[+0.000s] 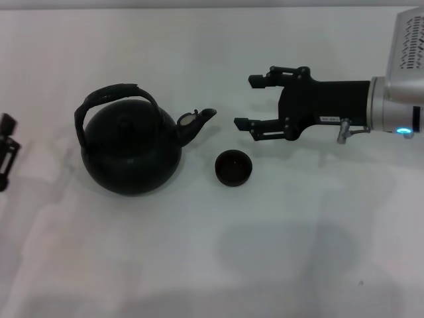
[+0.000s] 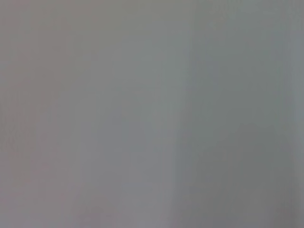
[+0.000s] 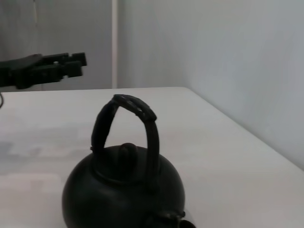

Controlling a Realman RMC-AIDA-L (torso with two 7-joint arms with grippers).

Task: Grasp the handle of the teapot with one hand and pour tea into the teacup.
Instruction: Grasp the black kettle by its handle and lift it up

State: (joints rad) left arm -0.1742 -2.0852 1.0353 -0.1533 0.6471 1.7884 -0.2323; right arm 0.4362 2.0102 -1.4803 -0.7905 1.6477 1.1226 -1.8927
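On the plain white tabletop we see the round-bellied matte black teapot, its rough arched handle upright. The small dark teacup sits just beyond its spout. Our right gripper hovers nearby, fingers spread; the left gripper is moving, its fingers unreadable.

Matte black teapot and dark brown-black teacup on a plain white table.

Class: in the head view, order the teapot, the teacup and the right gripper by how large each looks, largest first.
1. teapot
2. right gripper, open beyond the cup; it may sit higher, nearer the camera, so it may look bigger
3. teacup
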